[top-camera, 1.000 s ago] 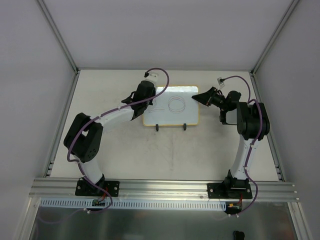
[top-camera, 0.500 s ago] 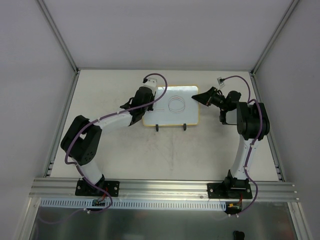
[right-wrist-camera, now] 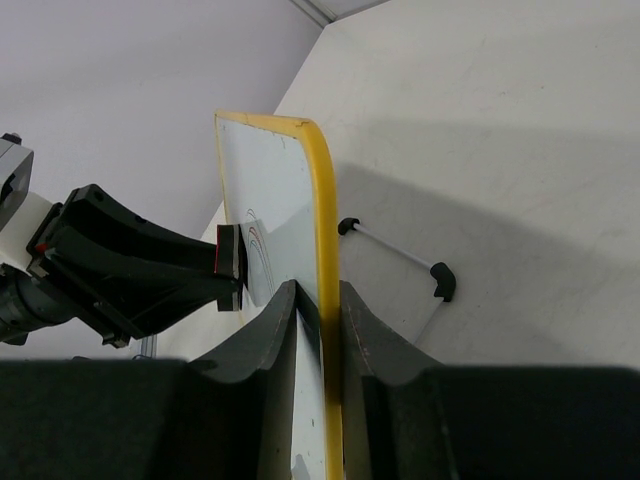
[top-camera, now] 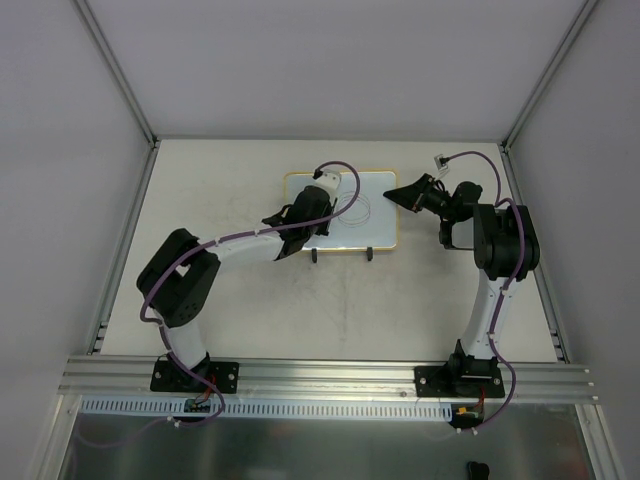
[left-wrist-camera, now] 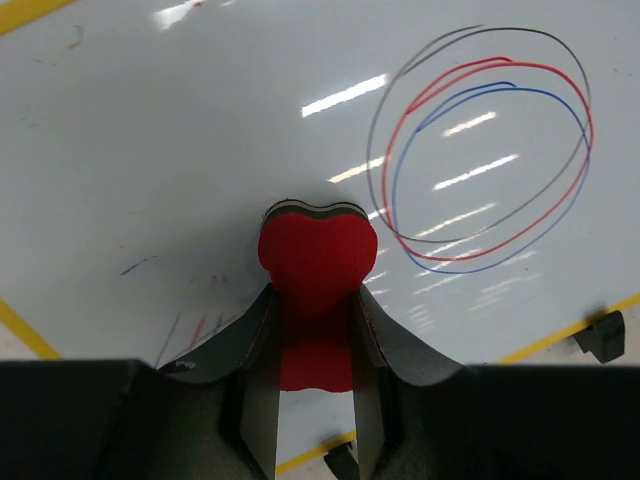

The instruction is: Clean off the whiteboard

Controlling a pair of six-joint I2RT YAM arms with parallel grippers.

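1. Position of the task's thing: the small glossy white whiteboard with a yellow frame (top-camera: 372, 232) stands propped on two small black feet (top-camera: 342, 255) at the middle of the pale bench (top-camera: 230, 290), toward its far side. The board's long axis runs left to right between the two arms.
2. The left tool (left-wrist-camera: 315, 300) is clamped on a red bone-shaped eraser (left-wrist-camera: 315, 250), whose grey-edged pad lies against the board's writing face, left of centre.
3. The right tool (right-wrist-camera: 318, 295) is closed on the yellow frame at the board's right-hand edge and braces it upright.
4. Deciding relation: the overlapping red, blue and grey marker loops (left-wrist-camera: 485, 165) lie just to the right of the eraser, toward the right tool, near but not under the pad.
5. A few faint streaks (left-wrist-camera: 150, 265) show on the opposite side of the eraser, nearer the board's lower edge.
6. Judgement: the left arm alone carries the eraser, so the coming stroke should run rightward along the long axis across the loops, stopping short of the right tool.
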